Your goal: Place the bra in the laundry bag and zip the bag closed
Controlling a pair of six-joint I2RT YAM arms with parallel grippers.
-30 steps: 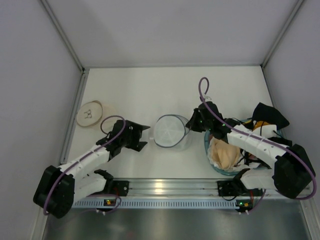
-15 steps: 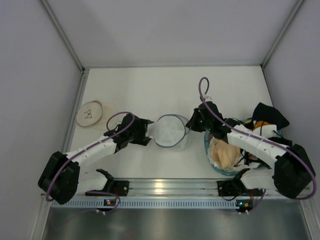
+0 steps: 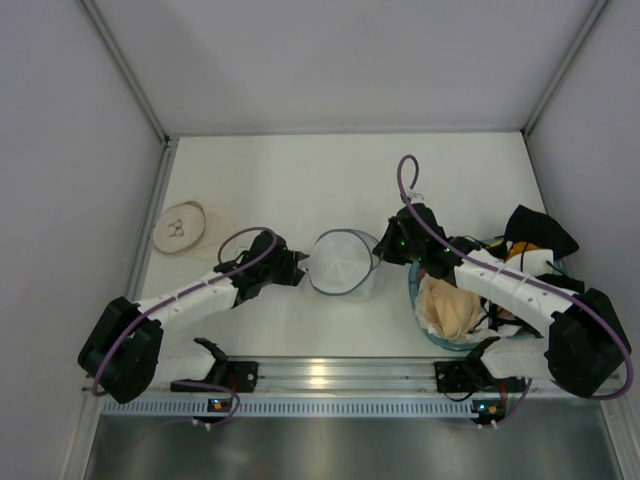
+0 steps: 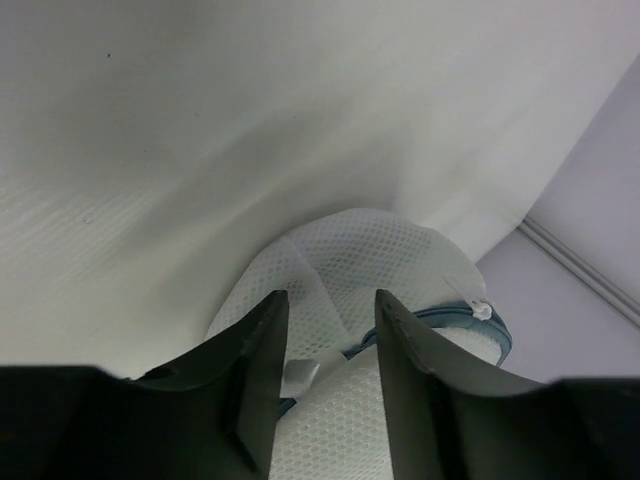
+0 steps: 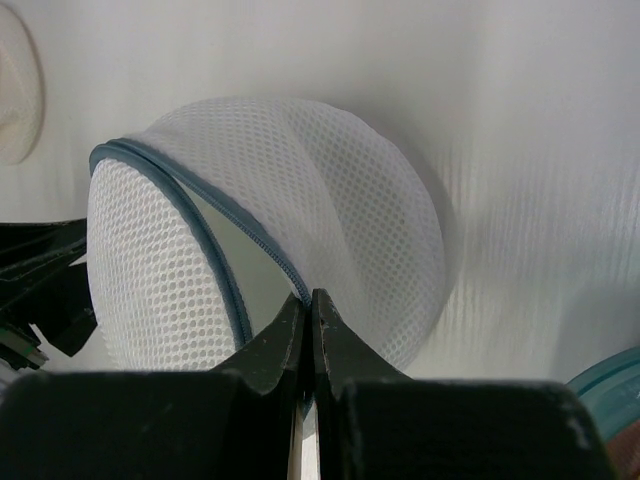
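Observation:
The laundry bag, a small round white mesh pouch with a blue-grey zipper rim, stands mid-table with its mouth gaping. My right gripper is shut on the zipper edge at the bag's right side; its tips pinch the rim of the laundry bag. My left gripper is at the bag's left side. Its jaws stand apart astride the mesh, with a white zipper pull beside the left finger. A cream round-cupped piece, seemingly the folded bra, lies far left on the table.
A blue basket at the right holds a beige garment and a black one under my right arm. Walls close in the table on the left, back and right.
My left arm has reached right to the bag's left edge and its jaws have narrowed around the mesh. The right gripper and the bag have stayed put.

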